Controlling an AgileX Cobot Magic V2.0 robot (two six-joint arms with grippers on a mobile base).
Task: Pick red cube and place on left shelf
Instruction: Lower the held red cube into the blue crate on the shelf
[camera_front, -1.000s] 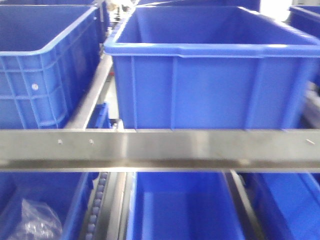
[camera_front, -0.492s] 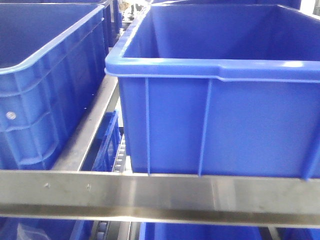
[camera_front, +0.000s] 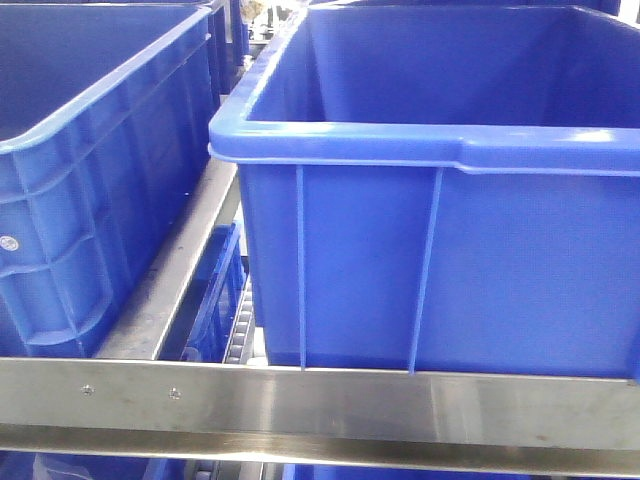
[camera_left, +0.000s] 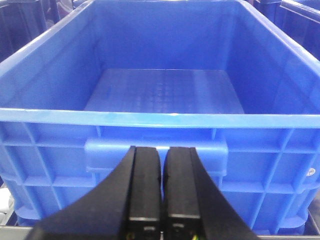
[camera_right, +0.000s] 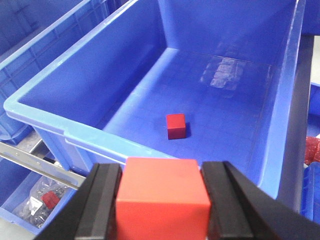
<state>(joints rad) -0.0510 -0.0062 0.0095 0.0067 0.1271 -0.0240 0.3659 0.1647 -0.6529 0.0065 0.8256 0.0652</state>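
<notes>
I have my right gripper (camera_right: 162, 196) clamped on a red cube (camera_right: 162, 212), a second red cube (camera_right: 175, 126) lies in the blue bin (camera_right: 125, 75) beyond, and my left gripper (camera_left: 161, 182) is pinched closed on nothing.

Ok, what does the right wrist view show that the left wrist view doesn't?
Only the right wrist view: the right gripper shut on a red cube, a second cube lying on the floor of the bin ahead, and bagged parts at lower left. Only the left wrist view: the left gripper shut on nothing, facing a bare bin. Both: a shut gripper low in frame, with a blue bin beyond it.
</notes>
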